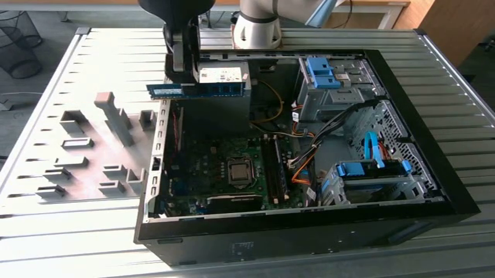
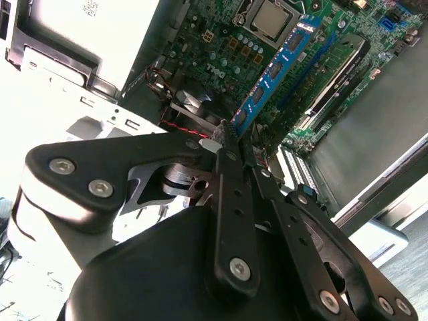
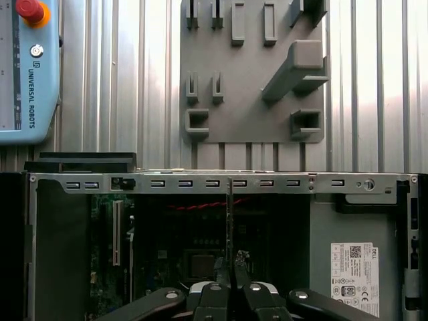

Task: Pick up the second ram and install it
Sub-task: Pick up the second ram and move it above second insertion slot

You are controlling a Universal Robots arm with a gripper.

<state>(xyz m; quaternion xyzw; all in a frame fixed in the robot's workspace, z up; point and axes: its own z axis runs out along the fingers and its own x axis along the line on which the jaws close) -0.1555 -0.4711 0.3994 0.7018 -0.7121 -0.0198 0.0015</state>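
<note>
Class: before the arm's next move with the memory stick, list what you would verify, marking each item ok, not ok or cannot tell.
1. End effector shut on the second ram: ok.
2. Ram level in the exterior view: ok.
3. Case open, motherboard exposed: ok.
4. Ram above the memory slots: not ok; it hangs by the power supply, away from them.
5. A slot free for it: cannot tell.
</note>
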